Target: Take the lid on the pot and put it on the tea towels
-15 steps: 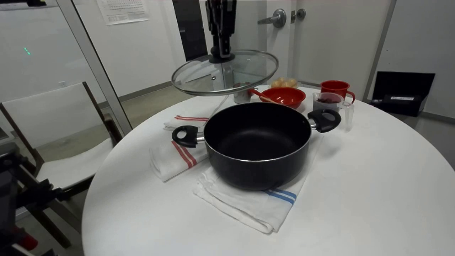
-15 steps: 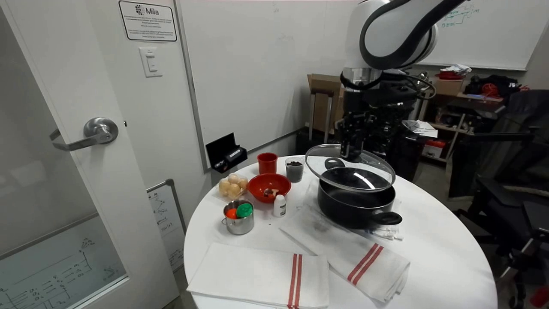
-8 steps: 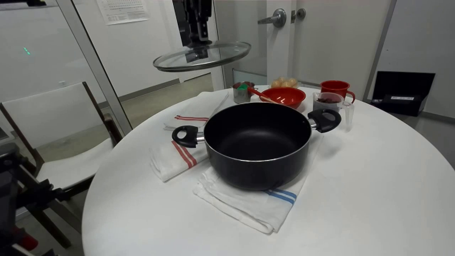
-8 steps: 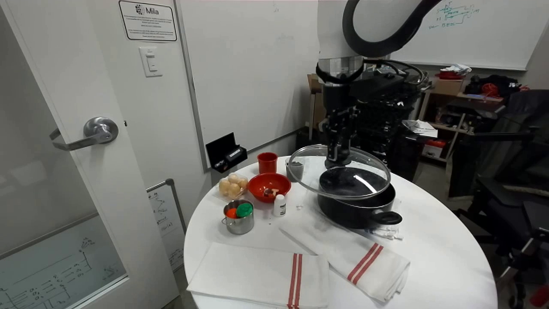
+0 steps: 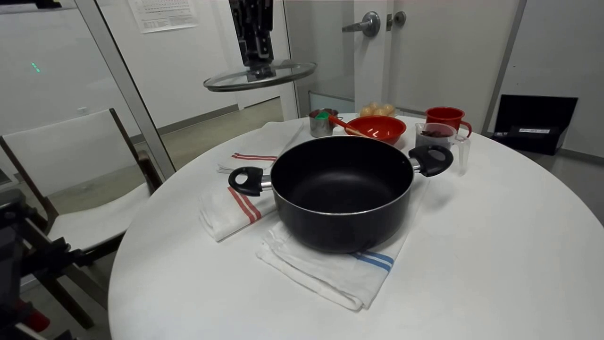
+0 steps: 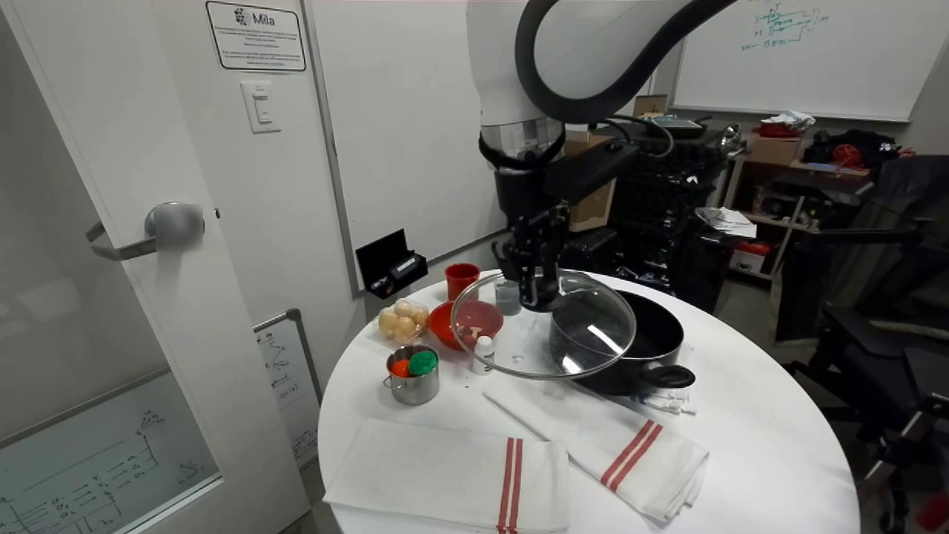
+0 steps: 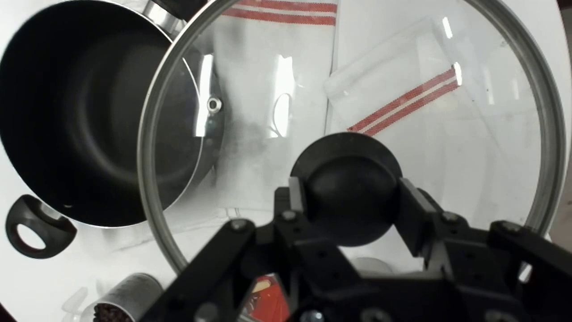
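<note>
A round white table [image 5: 500, 245] is filling the foreground. On it a wide black cooking pot [image 5: 342, 231] with 2 loop handles is standing uncovered, resting on a folded white cloth tea towel with blue stripes [image 5: 325, 278]. Close by, 2 folded white cloth tea towels with red stripes [image 6: 445, 471] are lying flat. The round see-through glass lid with a metal rim [image 6: 545, 345] is hanging above the table at a slight tilt. In the wrist view the red-striped towels are showing through its glass, mainly beyond its centre, while the pot is sitting to the left, the lid's edge overlapping it there. I cannot tell how fully the lid is standing over the towels, so the next move is probably calling for a slide away from the pot and the shallow red bowl [image 5: 384, 126] before lowering. The black 2-fingered gripper [image 7: 355, 197] is pinching the lid's rounded black knob [image 7: 351, 214], 1 finger pressing on each side.
</note>
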You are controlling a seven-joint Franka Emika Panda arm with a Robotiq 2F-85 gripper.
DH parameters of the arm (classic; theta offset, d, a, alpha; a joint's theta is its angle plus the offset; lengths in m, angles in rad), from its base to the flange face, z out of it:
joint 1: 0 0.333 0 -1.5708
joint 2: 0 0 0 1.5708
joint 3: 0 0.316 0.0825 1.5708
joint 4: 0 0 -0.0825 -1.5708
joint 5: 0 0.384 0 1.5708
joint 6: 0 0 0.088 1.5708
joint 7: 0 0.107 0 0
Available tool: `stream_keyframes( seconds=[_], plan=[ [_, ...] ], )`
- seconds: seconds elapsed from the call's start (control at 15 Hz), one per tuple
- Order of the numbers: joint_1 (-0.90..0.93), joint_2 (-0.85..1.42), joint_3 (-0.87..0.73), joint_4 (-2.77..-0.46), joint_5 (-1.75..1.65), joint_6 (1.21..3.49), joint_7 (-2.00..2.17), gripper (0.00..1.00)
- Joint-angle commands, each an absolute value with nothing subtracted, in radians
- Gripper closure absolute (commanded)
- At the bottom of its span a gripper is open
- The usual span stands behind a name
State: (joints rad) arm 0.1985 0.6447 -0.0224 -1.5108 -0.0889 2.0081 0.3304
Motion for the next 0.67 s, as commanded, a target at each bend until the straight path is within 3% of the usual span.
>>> stream_keyframes(
  seconds=[0.0, 0.6],
  plan=[
    [0.203, 0.794, -0.016, -1.295, -0.092, 1.92, 0.329, 0.75],
    [0.172, 1.072, -0.01, -1.067, -0.058, 1.89, 0.295, 0.75]
  ],
)
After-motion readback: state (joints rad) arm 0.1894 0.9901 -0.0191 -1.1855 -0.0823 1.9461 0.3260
